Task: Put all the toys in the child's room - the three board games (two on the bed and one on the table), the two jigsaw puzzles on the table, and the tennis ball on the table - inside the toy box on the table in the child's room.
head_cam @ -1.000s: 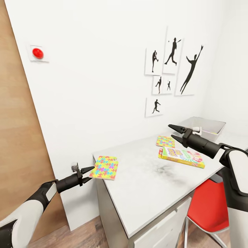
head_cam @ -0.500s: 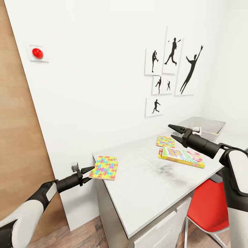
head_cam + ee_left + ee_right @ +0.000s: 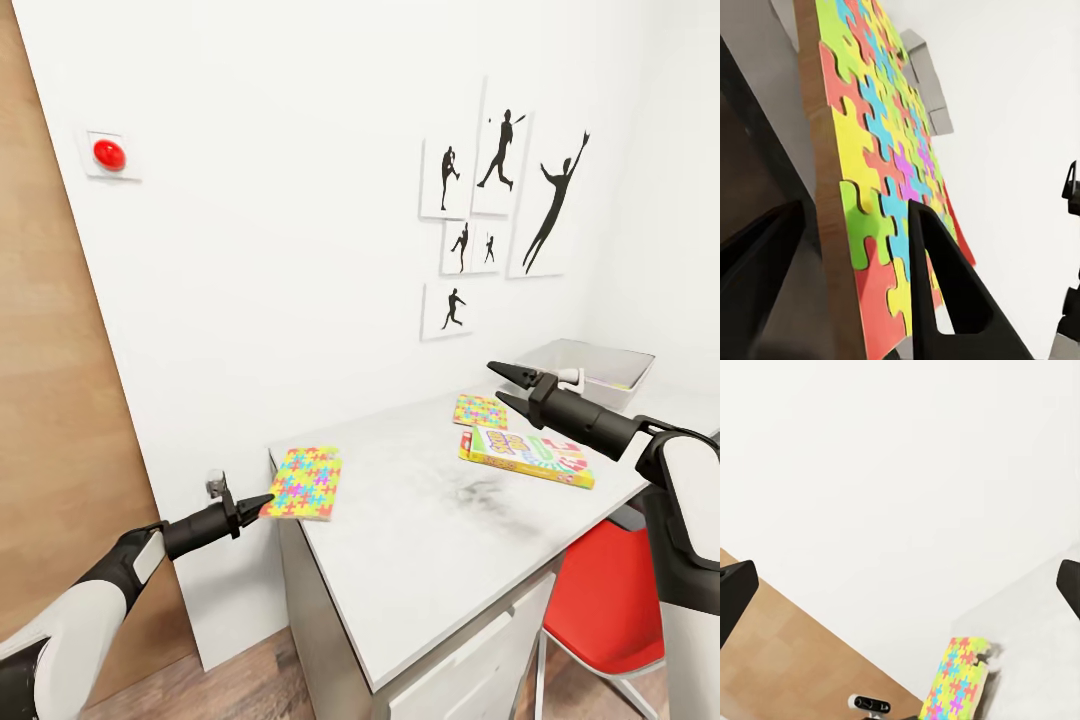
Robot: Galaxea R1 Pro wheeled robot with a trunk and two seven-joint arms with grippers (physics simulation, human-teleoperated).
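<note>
A jigsaw puzzle (image 3: 303,483) overhangs the near corner of the table (image 3: 430,540), and my left gripper (image 3: 262,502) is shut on its outer edge. The left wrist view has that jigsaw puzzle (image 3: 881,172) clamped between both fingers. A second jigsaw puzzle (image 3: 480,410) and a green-yellow-red board game (image 3: 527,455) lie further along. My right gripper (image 3: 510,386) hovers open above them. The grey toy box (image 3: 590,368) stands at the far end. The right wrist view catches the gripped jigsaw puzzle (image 3: 956,679). The tennis ball and bed are out of view.
A red chair (image 3: 600,600) is tucked under the table on the right. A wooden door panel (image 3: 50,400) fills the left side, with a red button (image 3: 109,154) on the white wall. Black silhouette pictures (image 3: 500,200) hang above the table.
My left gripper's fingers, open around the puzzle's edge before, have shut on it, and the puzzle has shifted slightly. The right arm has not moved.
</note>
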